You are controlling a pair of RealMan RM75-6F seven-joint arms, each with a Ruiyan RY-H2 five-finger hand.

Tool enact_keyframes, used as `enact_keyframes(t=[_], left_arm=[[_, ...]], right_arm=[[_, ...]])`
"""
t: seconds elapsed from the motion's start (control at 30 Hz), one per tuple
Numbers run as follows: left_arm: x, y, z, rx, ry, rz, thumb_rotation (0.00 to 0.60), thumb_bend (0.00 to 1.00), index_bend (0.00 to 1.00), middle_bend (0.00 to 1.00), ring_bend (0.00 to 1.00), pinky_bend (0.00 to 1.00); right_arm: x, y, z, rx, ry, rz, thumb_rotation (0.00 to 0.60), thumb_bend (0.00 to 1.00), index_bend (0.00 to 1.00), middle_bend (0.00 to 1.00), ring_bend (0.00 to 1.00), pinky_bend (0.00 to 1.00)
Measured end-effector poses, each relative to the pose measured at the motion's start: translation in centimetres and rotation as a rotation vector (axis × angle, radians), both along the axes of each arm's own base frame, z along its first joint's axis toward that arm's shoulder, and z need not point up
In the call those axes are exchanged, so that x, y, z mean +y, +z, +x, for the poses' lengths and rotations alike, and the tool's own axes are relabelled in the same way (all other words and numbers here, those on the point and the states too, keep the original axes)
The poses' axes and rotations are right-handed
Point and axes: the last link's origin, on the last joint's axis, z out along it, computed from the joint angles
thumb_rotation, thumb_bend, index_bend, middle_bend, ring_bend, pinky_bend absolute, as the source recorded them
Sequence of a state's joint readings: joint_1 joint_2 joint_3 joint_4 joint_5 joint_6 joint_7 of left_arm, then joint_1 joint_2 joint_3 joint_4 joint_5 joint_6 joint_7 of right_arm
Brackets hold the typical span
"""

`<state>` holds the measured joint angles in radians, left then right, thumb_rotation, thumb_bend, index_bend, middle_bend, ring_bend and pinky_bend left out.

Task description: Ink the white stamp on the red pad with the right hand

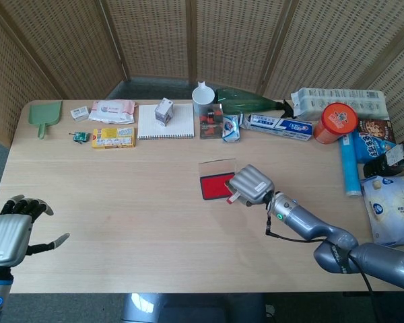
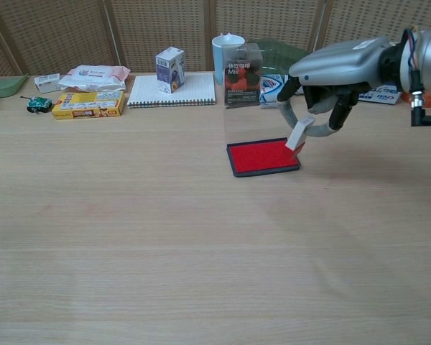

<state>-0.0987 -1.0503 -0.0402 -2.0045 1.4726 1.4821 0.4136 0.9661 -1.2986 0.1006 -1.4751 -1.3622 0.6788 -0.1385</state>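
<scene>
1. Holding the white stamp [image 2: 297, 136] pinched between thumb and fingers, the right robot hand [image 2: 335, 68] hangs over the right end of the red pad [image 2: 262, 157], near the middle of the table [image 2: 165, 237].
2. Tilted, the stamp points its red face down at the pad's right edge; whether it touches the ink cannot be told.
3. Hovering near the table's front left corner, the left robot hand [image 1: 13, 230] holds nothing, fingers spread apart.
4. Lining the far edge are a notebook [image 2: 172, 90], a white cup [image 2: 227, 49] and a toothpaste box [image 1: 279, 126].
</scene>
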Motion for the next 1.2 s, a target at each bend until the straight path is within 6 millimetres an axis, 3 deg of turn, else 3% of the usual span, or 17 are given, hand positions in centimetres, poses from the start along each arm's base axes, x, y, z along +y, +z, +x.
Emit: enact_keyframes(t=[0.63,1.2], left_arm=[[-0.5,0.2,-2.4,-0.008,0.044,-0.003,0.385,0.03,0.43,0.38,0.29,0.17],[-0.5,0.0,-3.3,-0.017,0.058,-0.013,0.385,0.03,0.44,0.38,0.29,0.17]], right_arm=[[-2.2,-4.8,5.2,-0.006,-0.056,-0.04,0.6,0.46,0.65,1.0,1.0,1.0],[-3.2,-6.8,4.0,0.115,-0.047,-0.099,0.6,0.46,0.67,1.0,1.0,1.0]])
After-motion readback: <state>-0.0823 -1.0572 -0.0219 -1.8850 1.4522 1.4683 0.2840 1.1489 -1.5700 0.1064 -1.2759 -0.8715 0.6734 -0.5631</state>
